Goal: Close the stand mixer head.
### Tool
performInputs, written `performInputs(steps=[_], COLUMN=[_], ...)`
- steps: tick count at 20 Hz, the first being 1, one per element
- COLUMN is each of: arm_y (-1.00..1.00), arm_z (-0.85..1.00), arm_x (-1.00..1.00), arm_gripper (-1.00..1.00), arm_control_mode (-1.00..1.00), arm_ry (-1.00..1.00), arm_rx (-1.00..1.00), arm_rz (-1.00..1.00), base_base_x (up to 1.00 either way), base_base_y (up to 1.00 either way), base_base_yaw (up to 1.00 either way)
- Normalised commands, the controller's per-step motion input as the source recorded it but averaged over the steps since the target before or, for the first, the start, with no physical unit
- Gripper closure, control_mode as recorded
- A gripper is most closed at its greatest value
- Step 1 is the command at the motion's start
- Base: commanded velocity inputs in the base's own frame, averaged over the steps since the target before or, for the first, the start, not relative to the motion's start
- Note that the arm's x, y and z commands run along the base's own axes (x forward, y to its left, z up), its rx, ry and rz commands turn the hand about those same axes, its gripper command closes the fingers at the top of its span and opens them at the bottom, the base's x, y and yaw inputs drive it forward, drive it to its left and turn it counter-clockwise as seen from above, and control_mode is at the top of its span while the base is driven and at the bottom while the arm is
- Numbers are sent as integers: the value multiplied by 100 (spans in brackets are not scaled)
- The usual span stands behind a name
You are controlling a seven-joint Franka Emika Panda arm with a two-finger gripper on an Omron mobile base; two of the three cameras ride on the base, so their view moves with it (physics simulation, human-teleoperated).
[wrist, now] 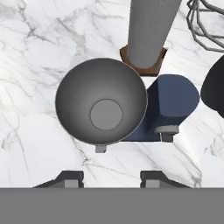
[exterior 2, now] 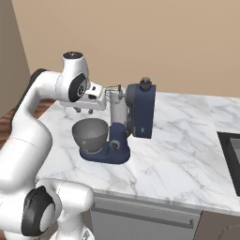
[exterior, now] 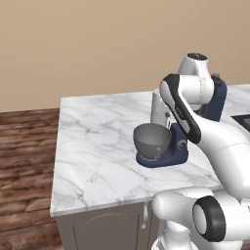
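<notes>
The stand mixer head (exterior 2: 140, 110) is navy-blue and stands tilted up, nearly vertical, behind its base, with a dark knob (exterior 2: 146, 83) on top and the wire whisk (exterior 2: 112, 91) pointing left. In the left base view my arm partly covers the stand mixer head (exterior: 215, 100). Below it the grey metal bowl (exterior 2: 90, 133) sits on the navy base (exterior 2: 107, 153). My gripper (exterior 2: 83, 111) hovers above the bowl, left of the whisk, not touching the head. In the hand view the gripper (wrist: 111, 178) is open and holds nothing, looking down into the bowl (wrist: 103, 107), with the whisk (wrist: 205, 22) at the top right.
A paper towel roll (exterior 2: 118, 110) stands upright right behind the bowl, seen as the paper towel roll (wrist: 151, 30) from the hand. The marble counter (exterior 2: 178, 154) ends at the left and front. A dark recess (exterior 2: 230, 159) lies in the counter at the right.
</notes>
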Motion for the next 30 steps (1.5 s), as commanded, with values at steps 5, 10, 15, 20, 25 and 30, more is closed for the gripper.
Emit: performInputs(steps=[5,10,15,20,25,30], arm_y=[-24,-90,-100,-97,-71,-49], arm_z=[0,0,4,17,23,12], arm_x=[-10,-58,-44,-4,13,24], arm_gripper=[-100,-100,-100,-100,-100,-100], arm_control_mode=[-100,-100,-100,-100,-100,-100], arm_ry=[-2,-13,-12,-11,-14,-19], arm_rx=[-1,0,0,1,5,2], arm_rz=[6,8,12,17,18,16], base_base_x=[0,0,0,0,0,0], base_base_y=[0,0,0,0,0,0], base_base_yaw=[0,0,0,0,0,0])
